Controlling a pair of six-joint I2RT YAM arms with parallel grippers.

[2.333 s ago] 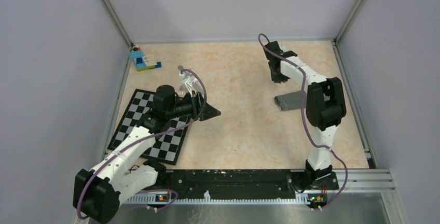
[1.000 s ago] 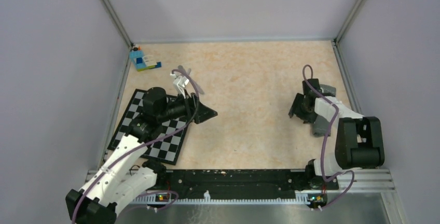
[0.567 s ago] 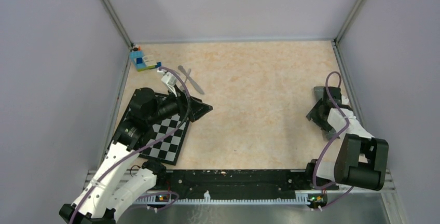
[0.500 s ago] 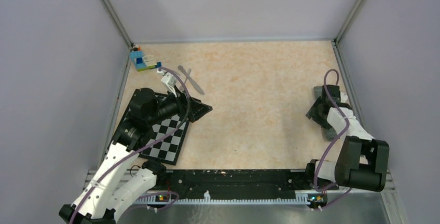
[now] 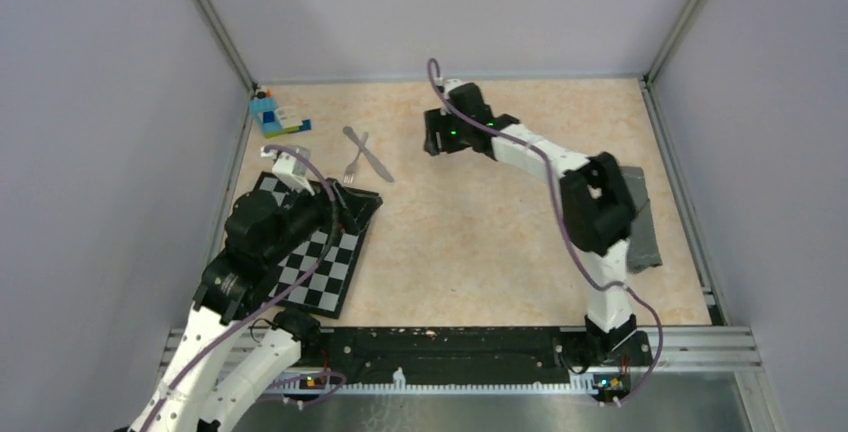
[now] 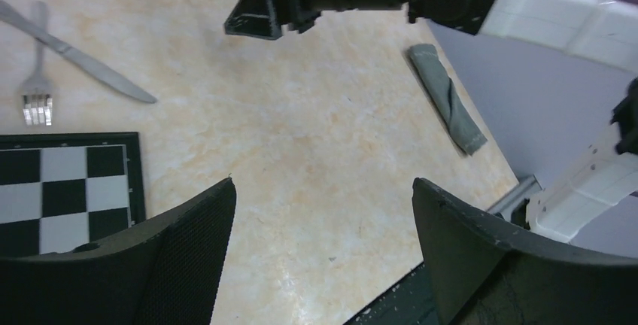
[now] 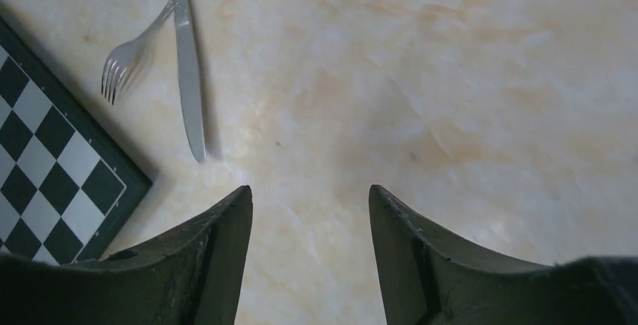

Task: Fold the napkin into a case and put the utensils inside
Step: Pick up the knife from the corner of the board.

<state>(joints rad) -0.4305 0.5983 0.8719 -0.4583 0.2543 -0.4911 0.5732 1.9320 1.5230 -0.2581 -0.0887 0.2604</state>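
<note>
The dark grey napkin point(image 5: 642, 234) lies folded as a narrow strip by the table's right edge, partly behind the right arm; the left wrist view also shows the napkin point(image 6: 448, 100). The silver fork point(image 5: 352, 166) and knife point(image 5: 370, 155) lie crossed on the table beyond the mat. In the right wrist view the knife point(image 7: 188, 77) and fork point(image 7: 129, 53) lie ahead and to the left. My right gripper point(image 5: 436, 142) hovers open and empty, right of the utensils. My left gripper point(image 5: 362, 206) stands open and empty over the mat's far right corner.
A black-and-white checkered mat point(image 5: 305, 272) lies at the near left, under the left arm. A blue toy-brick block point(image 5: 274, 114) sits in the back left corner. Metal rails and grey walls border the table on three sides.
The right arm swung from the napkin strip at the right edge across to the back middle, near the utensils. The left arm drew back toward the near left and its jaws widened.
</note>
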